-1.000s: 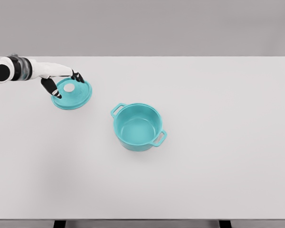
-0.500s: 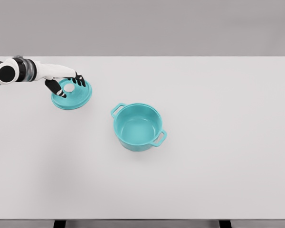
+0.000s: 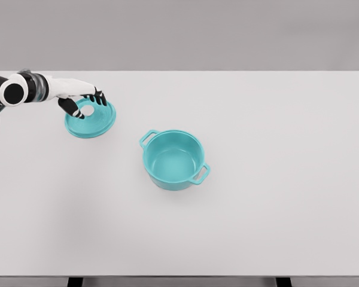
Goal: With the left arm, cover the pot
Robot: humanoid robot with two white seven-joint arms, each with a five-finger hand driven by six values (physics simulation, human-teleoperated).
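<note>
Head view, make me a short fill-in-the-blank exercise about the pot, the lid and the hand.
1. The teal pot stands open, with ____ side handles.
2. The teal lid lies on the white table to the ____ of the pot in the picture.
3. The left hand has its fingers at the lid's ____ knob.

Missing words: two; left; white

Teal pot [image 3: 173, 160] and lid [image 3: 91, 119], white table [image 3: 275, 131].

One head view looks steeply down (from some distance) onto the table [image 3: 275, 227].
</note>
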